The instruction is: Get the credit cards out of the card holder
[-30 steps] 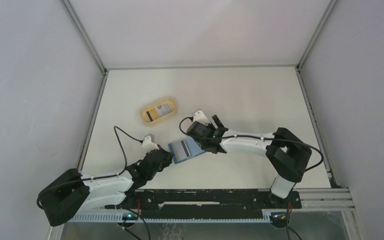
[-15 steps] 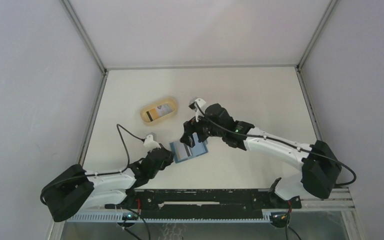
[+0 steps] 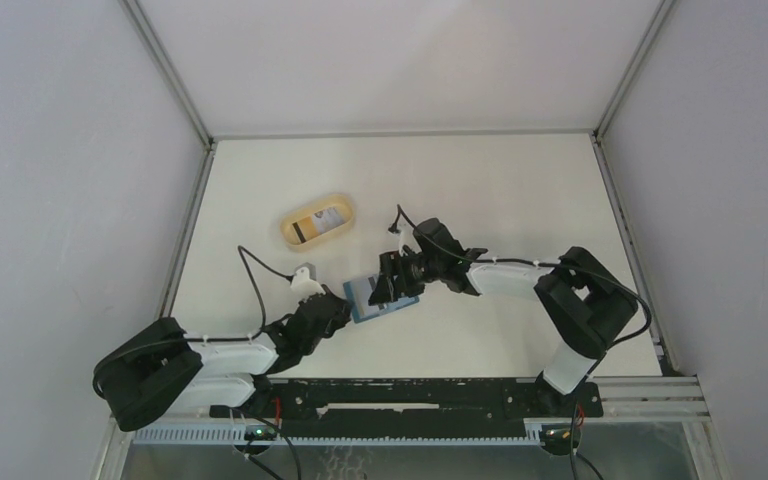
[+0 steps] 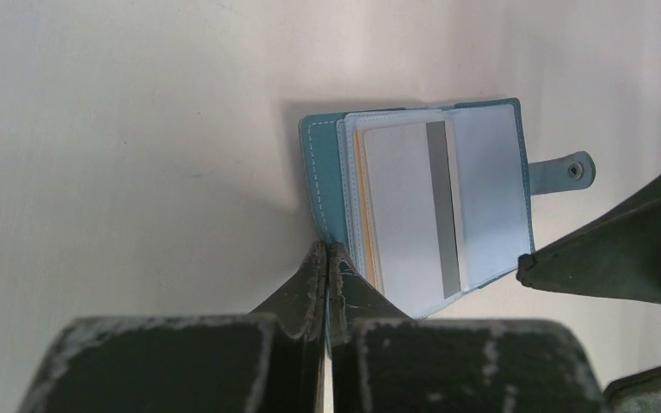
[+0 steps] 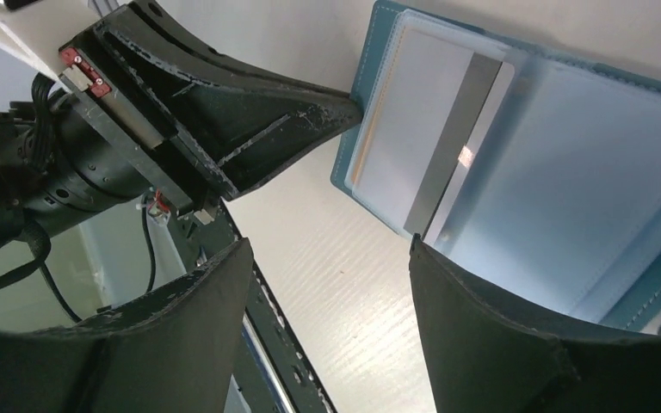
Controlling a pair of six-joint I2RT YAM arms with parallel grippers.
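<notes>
The teal-blue card holder (image 3: 360, 300) lies open on the table between the two arms. In the left wrist view the card holder (image 4: 320, 172) shows a whitish credit card (image 4: 400, 206) with a grey stripe in its clear pocket, and a yellowish card edge behind it. My left gripper (image 4: 325, 258) is shut on the holder's near left edge. My right gripper (image 5: 329, 243) is open just above the table at the holder's (image 5: 585, 172) near edge, one finger (image 4: 628, 249) over its corner. The striped card (image 5: 413, 129) also shows there. My right gripper (image 3: 388, 285) hides part of the holder from above.
A tan oval dish (image 3: 288, 232) stands left of the table's middle, behind the holder, with a card (image 3: 320, 222) lying in it. The holder's closure tab (image 4: 572, 170) sticks out on its right side. The black rail runs along the table's near edge.
My right gripper rose and swung left, then came down low and open over the holder. My left gripper stayed shut at the holder's edge, shifting slightly forward.
</notes>
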